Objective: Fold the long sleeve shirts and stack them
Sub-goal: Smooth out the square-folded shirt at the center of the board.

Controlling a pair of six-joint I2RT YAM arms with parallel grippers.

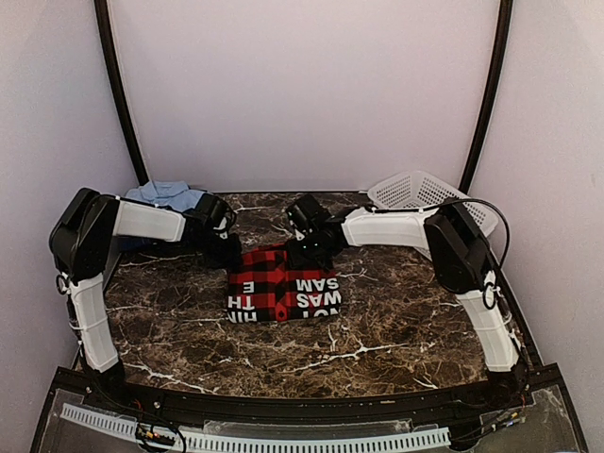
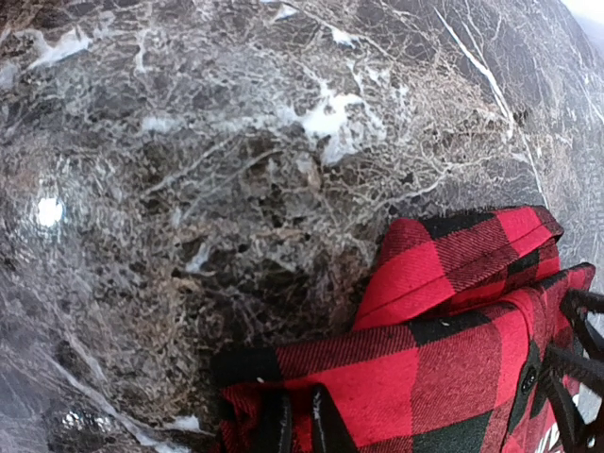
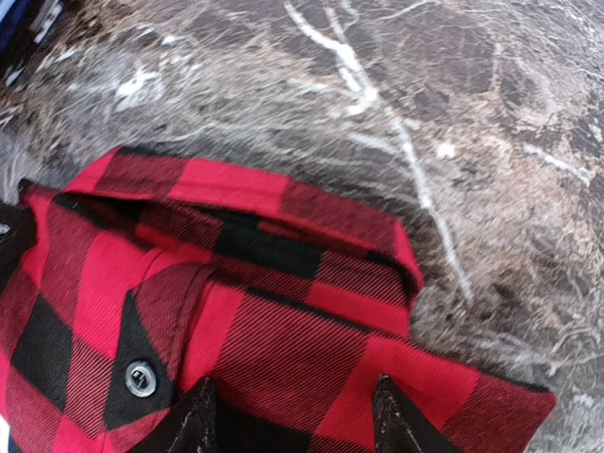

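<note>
The red-and-black check flannel shirt [image 1: 283,283] lies folded in the middle of the marble table, with white letters on the check facing up. My left gripper [image 1: 231,257] sits at its far left corner. In the left wrist view the left gripper [image 2: 294,425] is shut, with a fold of the flannel [image 2: 444,368] pinched between its fingers. My right gripper [image 1: 304,253] is at the shirt's far edge. In the right wrist view the right gripper [image 3: 293,415] stands open, fingertips spread over the flannel [image 3: 283,321] beside a metal snap [image 3: 142,378]. A light blue shirt [image 1: 168,194] is bunched at the back left.
A white mesh basket [image 1: 415,192] lies tipped at the back right corner. Dark marble table top [image 1: 396,330] surrounds the flannel. Curved black poles and pale walls close in the back and sides. The right arm's fingers [image 2: 576,359] show at the edge of the left wrist view.
</note>
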